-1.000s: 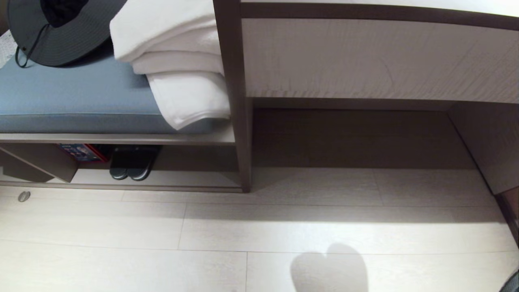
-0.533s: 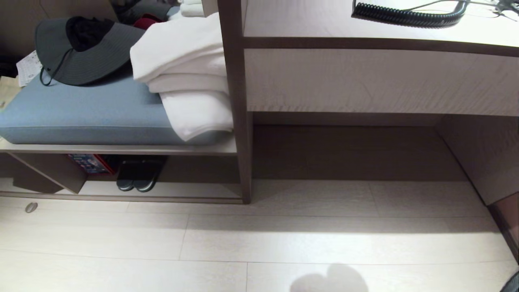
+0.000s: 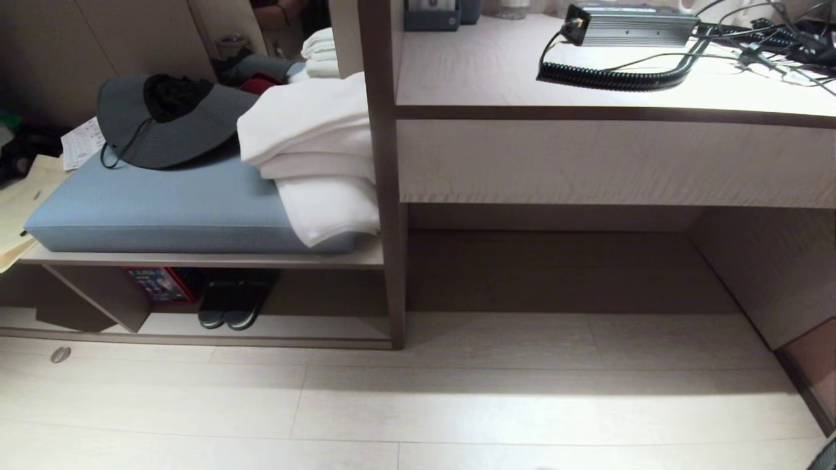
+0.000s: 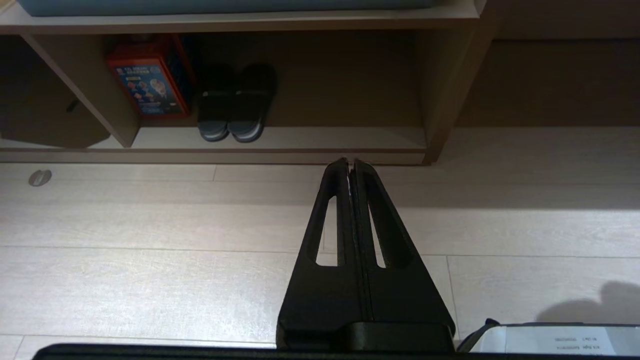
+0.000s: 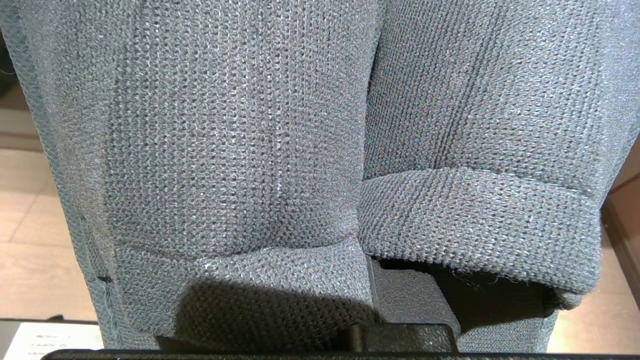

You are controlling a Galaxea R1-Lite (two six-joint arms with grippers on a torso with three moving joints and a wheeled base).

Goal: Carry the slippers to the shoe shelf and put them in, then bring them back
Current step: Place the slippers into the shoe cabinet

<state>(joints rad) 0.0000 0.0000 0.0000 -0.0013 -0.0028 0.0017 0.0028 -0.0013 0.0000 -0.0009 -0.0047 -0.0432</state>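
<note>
Grey knit slippers (image 5: 320, 150) fill right wrist view, hanging side by side, clamped at heel end by right gripper, itself hidden beneath fabric. Left gripper (image 4: 350, 162) shown centre of left wrist view, fingers pressed together, empty, above pale floor (image 3: 457, 405).

Shoe shelf (image 3: 313, 326) at lower left of head view, under blue cushion (image 3: 163, 209). Another dark pair (image 3: 235, 307) and red box (image 3: 160, 284) already inside.

Advice: free space right of that pair to be aimed for; slippers kept level, toes first, low under shelf board.
</note>
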